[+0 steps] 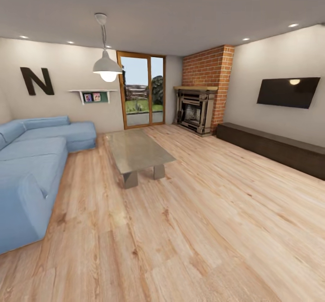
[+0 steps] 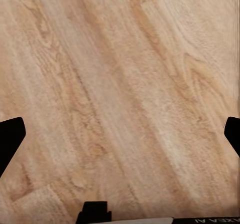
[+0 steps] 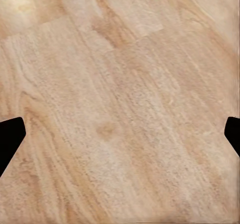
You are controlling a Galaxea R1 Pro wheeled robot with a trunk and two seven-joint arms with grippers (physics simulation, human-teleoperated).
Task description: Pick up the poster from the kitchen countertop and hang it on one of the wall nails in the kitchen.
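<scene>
1. A blue sofa is lining the left wall under a big letter N.
2. A low table is standing mid-floor, a lamp hanging above.
3. A brick fireplace is filling the far corner; a TV is hanging over a dark bench at right.
4. The left gripper and right gripper are hanging spread wide over bare floorboards, holding nothing.

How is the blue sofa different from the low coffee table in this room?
The sofa is blue, soft-looking and L-shaped, along the left wall; the coffee table is grey, flat-topped and rectangular, out in the open floor. The sofa is far larger than the table. Both stand on the wooden floor.
</scene>
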